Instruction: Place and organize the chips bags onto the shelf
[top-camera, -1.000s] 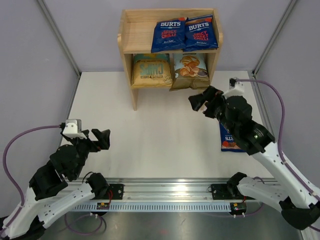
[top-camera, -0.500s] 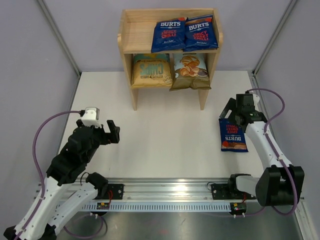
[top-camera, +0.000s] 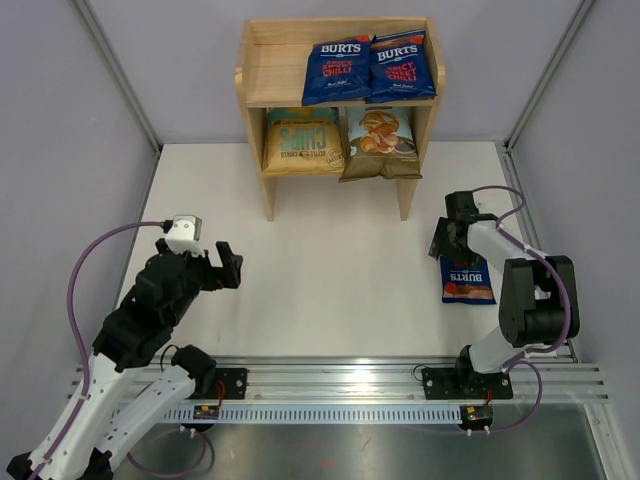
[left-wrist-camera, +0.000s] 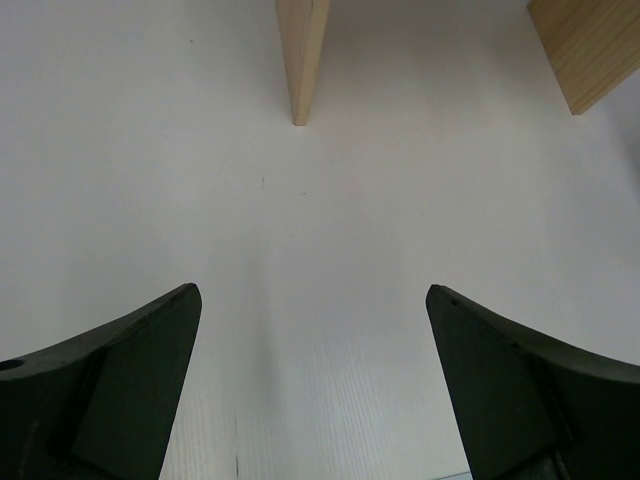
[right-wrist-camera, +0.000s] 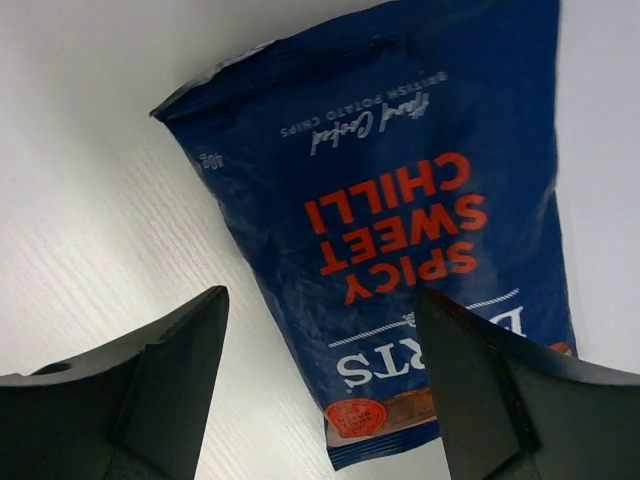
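Third Burts bag (top-camera: 467, 281): lies flat near the right edge of the surface (top-camera: 330, 250), lettering up, well apart from the shelf (top-camera: 272, 68).
Right end effector (right-wrist-camera: 318, 300): released, fingers spread wide just above the bag's far end and holding nothing. It looks lined up to pinch that end.
Left end effector (left-wrist-camera: 312, 290): released and empty, hovering over the surface's left side, out of the way.
Upper tier: two Burts bags (top-camera: 370, 68) sit side by side at the right. The bare left part is probably where the third goes.
Lower tier: yellow bag (top-camera: 303, 142) on the left, brown bag (top-camera: 380, 142) on the right, so the larger bags are grouped together.
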